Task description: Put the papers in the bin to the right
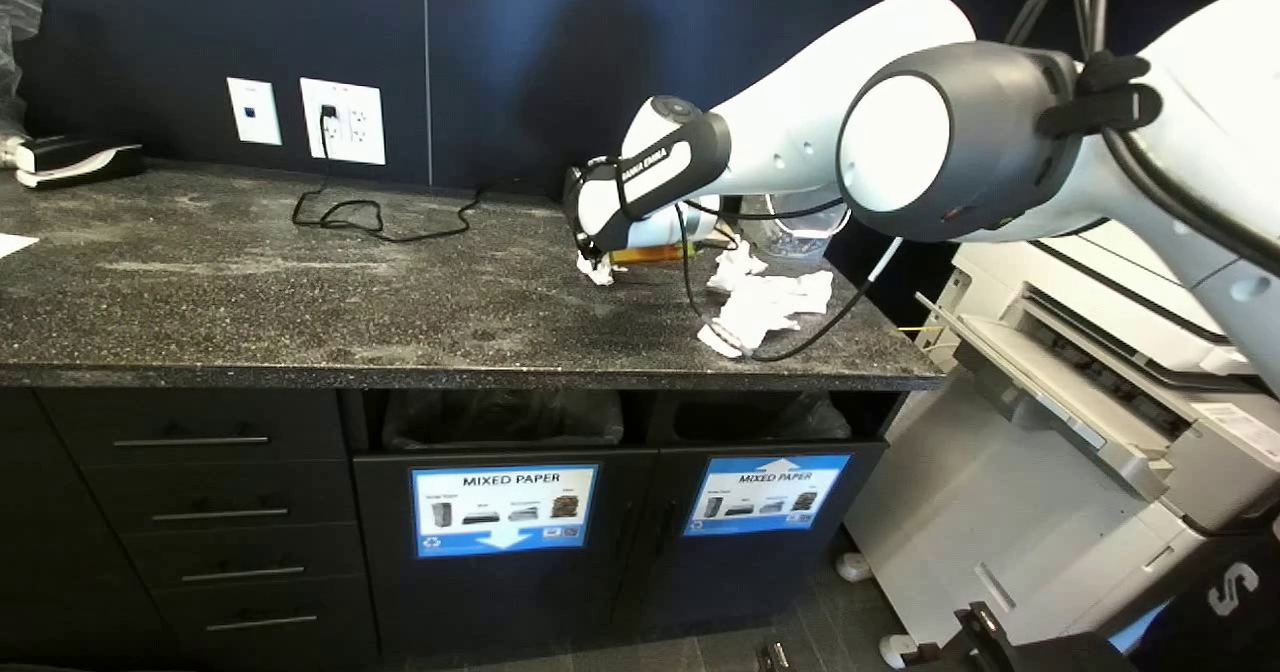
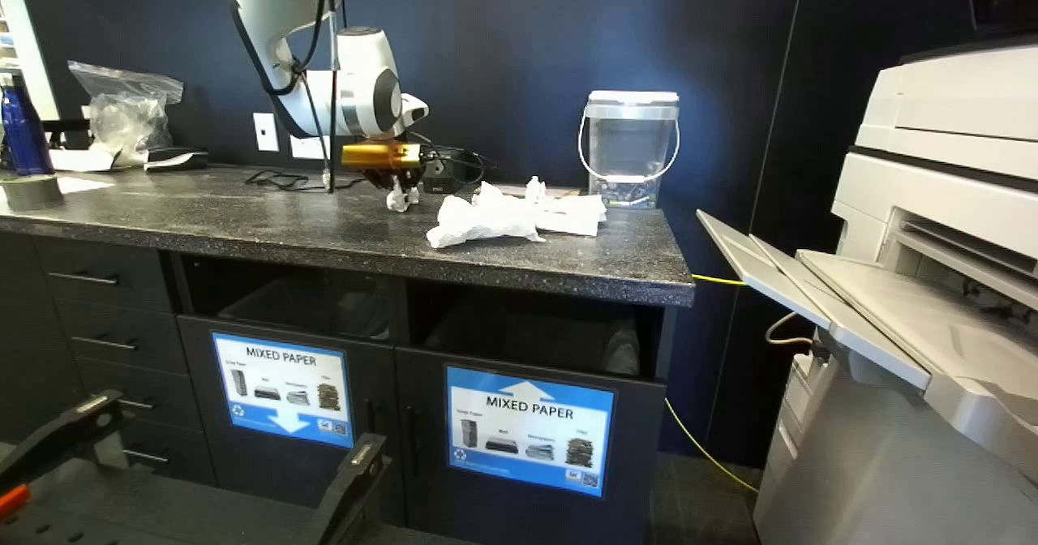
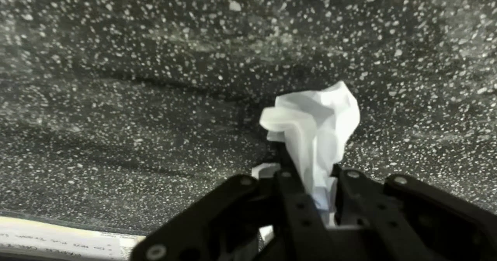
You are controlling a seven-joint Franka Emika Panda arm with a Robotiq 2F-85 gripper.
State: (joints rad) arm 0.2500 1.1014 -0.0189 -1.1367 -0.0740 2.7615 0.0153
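My gripper [image 3: 310, 171] is shut on a small crumpled white paper wad [image 3: 322, 117], which sticks out past the fingertips in the wrist view. This wad [image 2: 398, 198] is just over the dark counter in both exterior views; I cannot tell if it touches. Several more crumpled white papers [image 2: 495, 216] lie on the counter near its right end, also in an exterior view [image 1: 765, 307]. The right bin [image 2: 535, 330] is a dark slot under the counter, above a blue and white MIXED PAPER label [image 2: 529, 431]; it also shows in an exterior view [image 1: 735, 422].
A similar slot [image 1: 500, 417] with its own label lies left of the right bin. A clear bucket [image 2: 632, 152] stands at the counter's back right corner. A large printer [image 2: 932, 302] stands beyond the counter's right end. A black cable [image 1: 380, 227] lies at the back.
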